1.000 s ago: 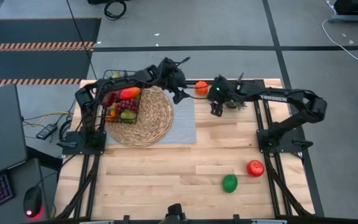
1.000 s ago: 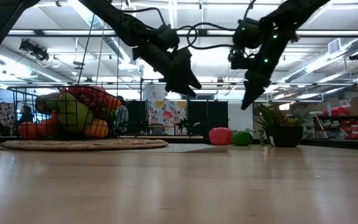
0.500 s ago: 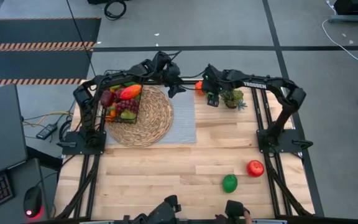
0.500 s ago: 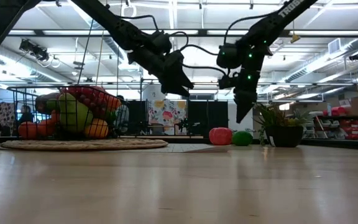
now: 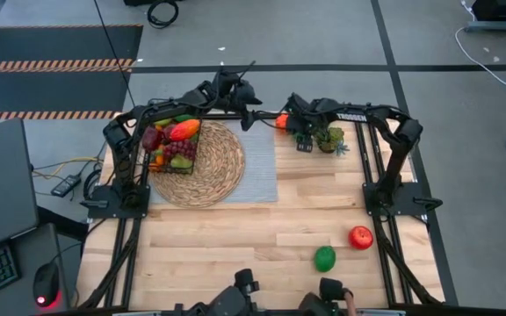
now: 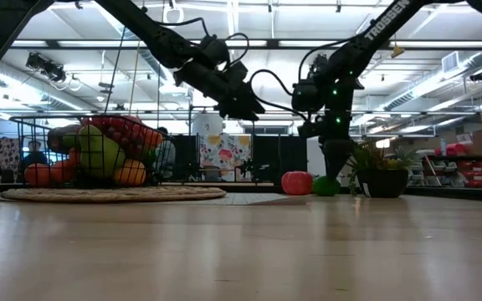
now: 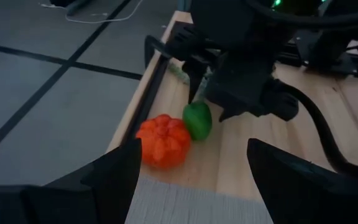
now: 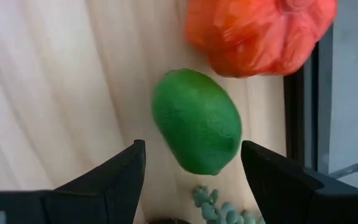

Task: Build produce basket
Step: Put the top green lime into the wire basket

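Right pincer [image 8: 191, 180] has dropped over the green lime [image 8: 196, 121] by the orange fruit [image 8: 260, 31] at the bench's far edge, fingers apart, nothing held. Left pincer [image 7: 188, 180] has pulled back, also apart and empty. Basket [image 5: 172, 145] sits full on the mat [image 5: 213, 171]; lime grab looks next.

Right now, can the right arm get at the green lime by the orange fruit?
Probably yes. The right gripper is open right above the green lime, nothing between; the orange fruit sits close beside it, near the table edge.
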